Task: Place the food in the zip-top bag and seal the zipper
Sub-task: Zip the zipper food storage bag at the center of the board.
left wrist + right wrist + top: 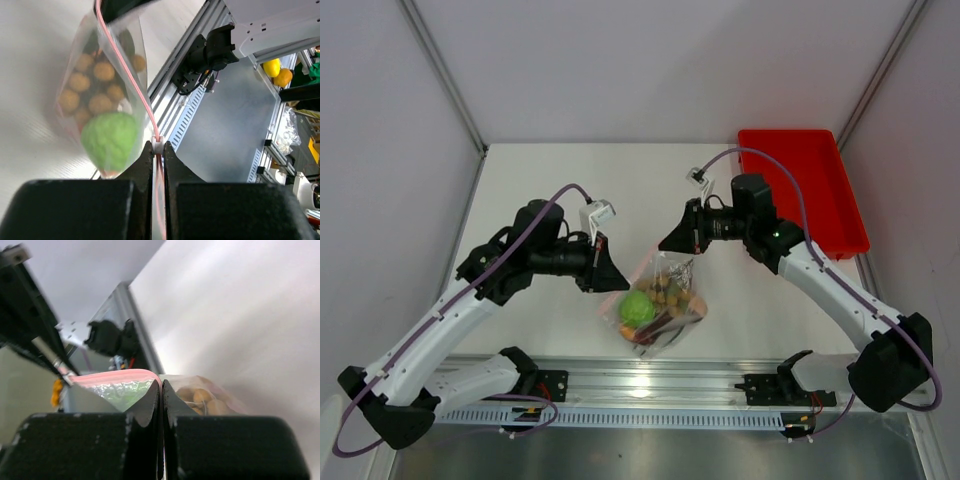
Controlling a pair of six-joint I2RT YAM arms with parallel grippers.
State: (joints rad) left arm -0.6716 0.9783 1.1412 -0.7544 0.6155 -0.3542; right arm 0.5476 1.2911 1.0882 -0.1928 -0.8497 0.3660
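Observation:
The zip-top bag (660, 300) sits between my two grippers, near the table's front middle. Inside it are the small green round fruit (637, 308), the bunch of tan round fruits (670, 293) and a dark purplish-red piece (665, 325). I cannot make out the green onion. My left gripper (618, 280) is shut on the zipper (127, 75), with a small white piece (157, 146) at its fingertips (147, 152). The green fruit (110, 140) and tan fruits (95, 85) hang beside the left gripper (157, 150). My right gripper (667, 243) is shut on the pinkish strip (120, 376) at the other end, and the right wrist view (161, 387) shows tan fruits (200, 397) just past it.
A red plastic tray (800, 190) stands at the back right. A metal rail (650, 385) runs along the table's near edge, right by the bag. Grey walls close in the table at the back and sides.

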